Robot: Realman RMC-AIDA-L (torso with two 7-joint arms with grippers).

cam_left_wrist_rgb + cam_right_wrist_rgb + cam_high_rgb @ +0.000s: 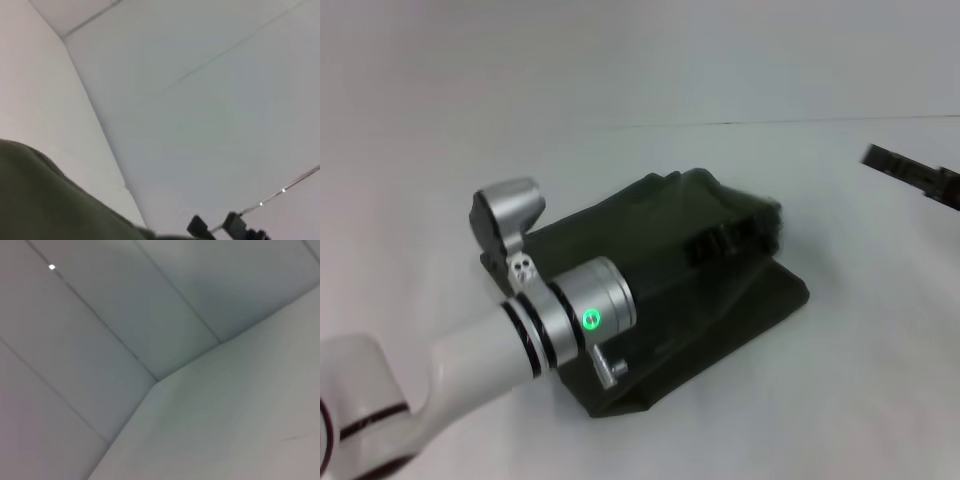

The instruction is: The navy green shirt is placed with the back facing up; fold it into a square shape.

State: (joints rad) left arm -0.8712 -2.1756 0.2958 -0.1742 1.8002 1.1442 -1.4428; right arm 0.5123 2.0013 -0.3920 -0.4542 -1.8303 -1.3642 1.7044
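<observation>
I see a plain white table (840,380) filling the head view, with a thin seam (770,123) where it meets the white wall (620,50) behind. Both wrist views show pale panelled wall or ceiling (100,315) with faint joint lines and one or two small bright lights (52,267).

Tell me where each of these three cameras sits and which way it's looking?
Head view: on the robot's head, looking down at the navy green shirt on the white table; left arm over it, right gripper at the edge.
Left wrist view: on the left wrist, tilted upward; shirt close by.
Right wrist view: on the right wrist, facing bare walls and ceiling.
Shared: head and left wrist both show the shirt.
</observation>
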